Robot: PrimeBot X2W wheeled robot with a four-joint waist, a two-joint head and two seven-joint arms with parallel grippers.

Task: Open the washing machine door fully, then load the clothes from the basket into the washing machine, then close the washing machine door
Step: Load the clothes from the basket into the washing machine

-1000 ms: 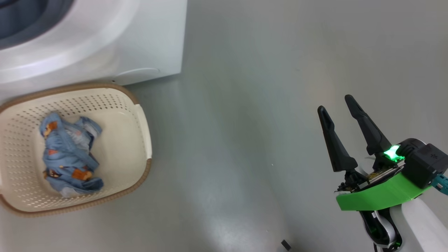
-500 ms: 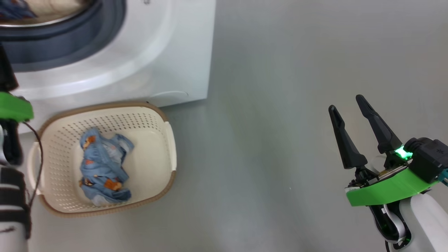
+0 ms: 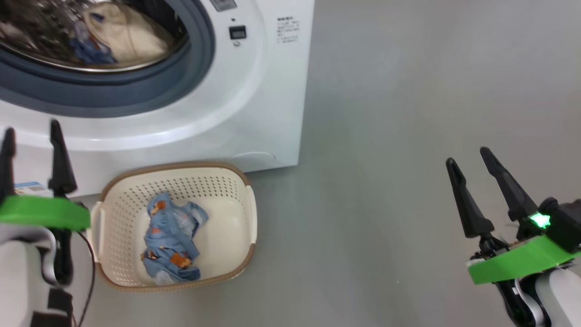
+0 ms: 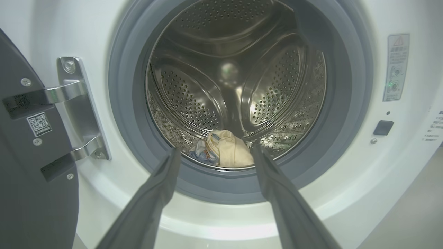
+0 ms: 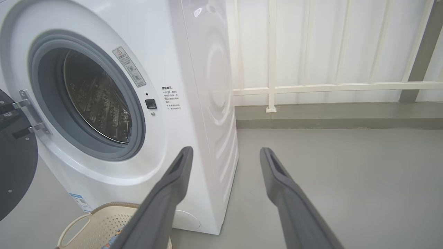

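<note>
The washing machine [image 3: 272,91] stands with its drum open, and a cream garment [image 3: 127,38] lies inside it beside a bit of blue cloth. Its door [image 4: 31,173] hangs swung open on the hinge side. The cream basket [image 3: 174,165] sits on the floor against the machine's front, holding a light blue garment [image 3: 170,243] with orange prints. My left gripper [image 3: 31,131] is open and empty, left of the basket, pointing at the drum and the cream garment [image 4: 230,152]. My right gripper [image 3: 467,156] is open and empty over bare floor, far right of the basket.
Grey floor stretches to the right of the machine. In the right wrist view a white railing [image 5: 311,86] and a low kerb run behind the floor, and the basket [image 5: 100,224] shows at the machine's foot. A blue label [image 3: 27,188] is low on the front panel.
The head camera has swung, so machine and basket sit lower and further right in view. My left gripper has come into view at lower left. Both grippers stay open.
</note>
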